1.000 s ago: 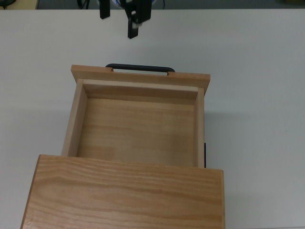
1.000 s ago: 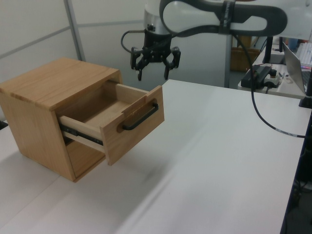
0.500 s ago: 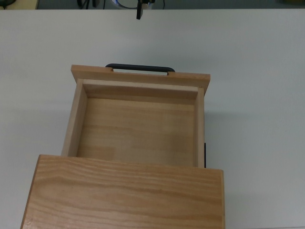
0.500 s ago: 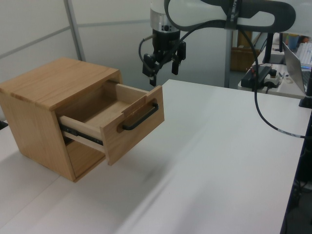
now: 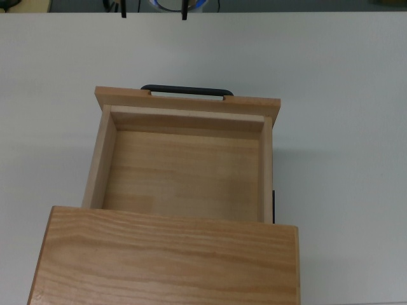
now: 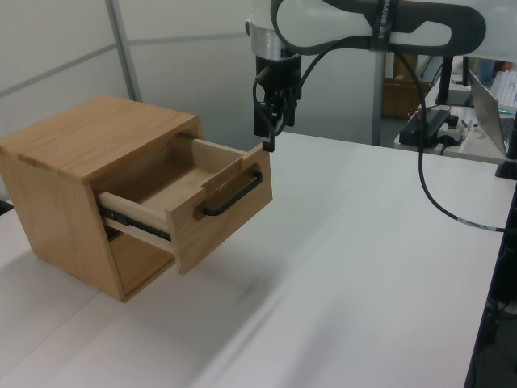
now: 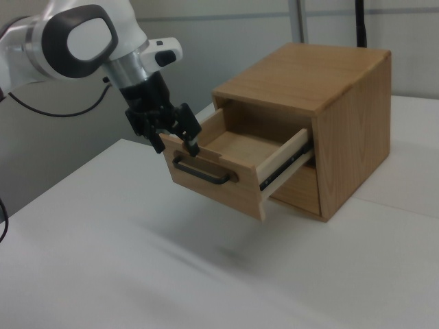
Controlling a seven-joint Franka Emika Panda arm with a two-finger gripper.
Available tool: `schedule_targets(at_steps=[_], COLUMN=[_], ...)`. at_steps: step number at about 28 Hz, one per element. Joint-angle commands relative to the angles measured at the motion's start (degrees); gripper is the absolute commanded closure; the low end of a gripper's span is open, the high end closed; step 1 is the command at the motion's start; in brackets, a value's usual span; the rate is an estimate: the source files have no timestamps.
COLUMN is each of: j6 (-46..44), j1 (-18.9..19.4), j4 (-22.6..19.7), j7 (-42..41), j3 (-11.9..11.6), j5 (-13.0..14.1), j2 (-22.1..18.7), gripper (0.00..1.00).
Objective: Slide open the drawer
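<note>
Wooden and pulled well out of its cabinet (image 5: 168, 257), the drawer (image 5: 184, 162) shows an empty inside in the top view. In the left view my gripper (image 6: 268, 133) hangs above the drawer's front panel. In the right view my fingers (image 7: 192, 145) are spread apart, holding nothing, just above the black handle (image 7: 201, 172).

The drawer (image 5: 184, 168), below and beside the claw (image 7: 175, 140), is light, pale wood with a faint straight grain and a smooth matt finish on its front panel, thin side walls and floor. Its handle (image 6: 233, 194), the part nearest the claw, is a black bar, matt with a slight sheen, seemingly metal. The cabinet (image 6: 77, 153) behind the drawer, farther from the claw, is warmer, browner wood with bold wavy grain on top. The desk (image 6: 363, 267) under the claw is a smooth, matt off-white surface. The claw itself looks like black matt plastic or metal, hung from a glossy white arm (image 7: 75, 38) with dark grey joints.
</note>
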Motion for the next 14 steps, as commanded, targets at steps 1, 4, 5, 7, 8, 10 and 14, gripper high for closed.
schedule_targets(at_steps=[1, 4, 5, 7, 8, 10, 14], j6=[-0.55, -0.55, -0.55, -0.63, -0.55, -0.55, -0.37], j1=[0.03, 0.03, 0.03, 0.38, 0.47, 0.38, 0.03], j4=[-0.68, -0.68, -0.68, -0.33, -0.33, -0.33, -0.42], j7=[-4.00, -4.00, -4.00, -4.00, -4.09, -4.35, -5.15], j3=[-1.85, -2.11, -2.46, -3.95, -4.48, -4.92, -4.84], j5=[0.82, 0.99, 1.34, 3.70, 4.50, 5.39, 5.30], j2=[1.08, 1.52, 1.61, 1.61, 1.61, 1.61, 1.61], gripper=[0.00, 0.00, 0.00, 0.00, 0.00, 0.00, 0.00])
